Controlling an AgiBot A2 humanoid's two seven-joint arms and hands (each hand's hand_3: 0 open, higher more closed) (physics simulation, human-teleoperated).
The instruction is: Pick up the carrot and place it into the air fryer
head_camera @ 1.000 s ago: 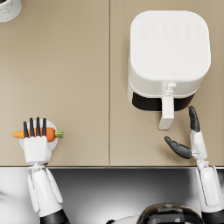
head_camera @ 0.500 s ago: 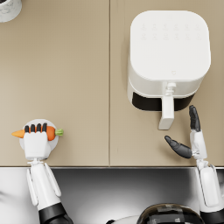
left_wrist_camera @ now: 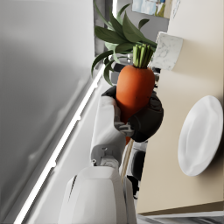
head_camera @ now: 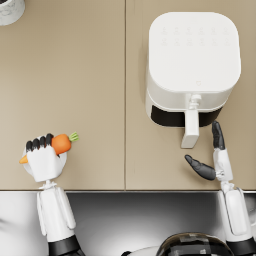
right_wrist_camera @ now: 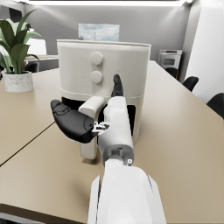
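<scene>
My left hand (head_camera: pixel 44 161) grips the orange carrot (head_camera: pixel 61 143) near the table's front left edge, with the green stub pointing right and away from me. In the left wrist view the carrot (left_wrist_camera: pixel 134 89) stands up out of the dark fingers (left_wrist_camera: pixel 146 120), lifted off the white plate (left_wrist_camera: pixel 200 135). The white air fryer (head_camera: pixel 192 55) stands at the back right, its handle (head_camera: pixel 190 129) pointing toward me over a dark gap at the drawer. My right hand (head_camera: pixel 214 161) is empty with fingers spread, just in front and right of the handle (right_wrist_camera: pixel 89 127), not touching it.
A marbled plant pot (head_camera: pixel 10 9) stands at the far left corner, and its plant (right_wrist_camera: pixel 15 41) shows in the right wrist view. The tan table (head_camera: pixel 100 85) has a seam down its middle. Its front edge (head_camera: pixel 125 190) borders a grey metal surface.
The left hand's fingers have curled around the carrot and lifted it slightly; the carrot now tilts with its green end farther away. The right hand has moved slightly left.
</scene>
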